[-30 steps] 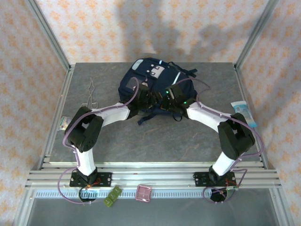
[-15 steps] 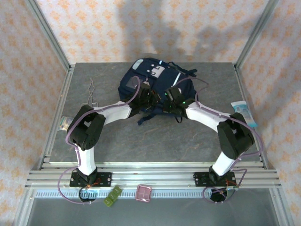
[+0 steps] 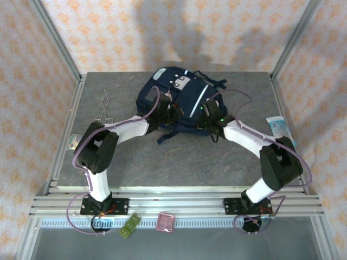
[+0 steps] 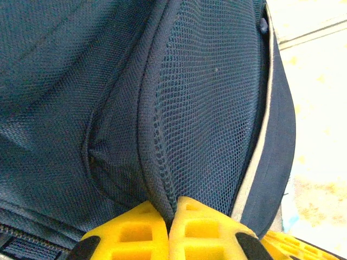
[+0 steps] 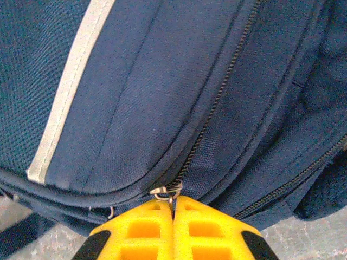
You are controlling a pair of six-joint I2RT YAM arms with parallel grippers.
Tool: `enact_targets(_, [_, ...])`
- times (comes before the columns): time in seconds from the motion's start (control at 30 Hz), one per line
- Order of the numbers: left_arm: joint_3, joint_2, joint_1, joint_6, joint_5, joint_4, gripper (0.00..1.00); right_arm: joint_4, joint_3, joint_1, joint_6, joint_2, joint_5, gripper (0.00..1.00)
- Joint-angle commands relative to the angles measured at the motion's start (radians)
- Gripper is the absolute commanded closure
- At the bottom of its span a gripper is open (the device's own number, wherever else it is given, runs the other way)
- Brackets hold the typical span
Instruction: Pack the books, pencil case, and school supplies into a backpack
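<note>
The navy backpack (image 3: 181, 95) lies at the back middle of the table, its pale stripe (image 5: 68, 92) showing. My left gripper (image 3: 171, 112) is at its left side, shut on the bound edge of a mesh pocket (image 4: 217, 108); the yellow fingertips (image 4: 146, 216) pinch the fabric fold. At the right side my right gripper (image 3: 204, 115) is shut on the metal zipper pull (image 5: 167, 190) at the end of a closed zipper (image 5: 217, 103). A pale green case (image 3: 130, 225) and a pink square case (image 3: 166, 221) lie below the front rail. Books and pencil case are out of view.
A thin metal tool (image 3: 104, 108) lies at the table's left. A light-blue packet (image 3: 281, 130) rests at the right edge, and a small packet (image 3: 74, 142) sits at the left edge. Aluminium posts and patterned walls enclose the table (image 3: 179, 162).
The left gripper has closed on the mesh pocket edge. The right gripper has slid rightward along the backpack with the zipper pull, and the pale stripe is now uncovered.
</note>
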Motion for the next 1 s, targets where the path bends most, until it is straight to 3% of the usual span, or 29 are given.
enact_targets(0.0, [0.024, -0.051, 0.032, 0.124, -0.049, -0.1, 1.0, -0.047, -0.061, 0.038, -0.057, -0.084, -0.036, 1.0])
enact_targets(0.17, [0.034, -0.087, 0.07, 0.199, -0.126, -0.179, 1.0, -0.052, -0.086, 0.13, -0.093, -0.127, -0.151, 1.0])
enact_targets(0.4, [0.107, -0.061, 0.129, 0.207, -0.142, -0.145, 1.0, 0.057, 0.002, 0.257, -0.055, -0.032, -0.294, 1.0])
enact_targets(0.43, [0.118, -0.055, 0.131, 0.207, -0.15, -0.141, 0.93, 0.078, 0.017, 0.257, -0.042, -0.017, -0.306, 1.0])
enact_targets(0.5, [0.123, -0.06, 0.131, 0.193, -0.17, -0.156, 0.65, 0.112, 0.041, 0.256, -0.022, 0.009, -0.295, 1.0])
enact_targets(0.53, [0.106, -0.072, 0.13, 0.188, -0.166, -0.154, 0.57, 0.121, 0.056, 0.257, -0.013, 0.022, -0.287, 1.0])
enact_targets(0.8, [-0.243, -0.342, 0.104, 0.09, -0.177, -0.073, 0.49, 0.144, 0.085, 0.254, 0.018, 0.093, -0.296, 1.0])
enact_targets(0.97, [-0.379, -0.414, 0.047, 0.012, -0.184, -0.006, 0.46, 0.148, 0.079, 0.255, 0.014, 0.098, -0.294, 1.0])
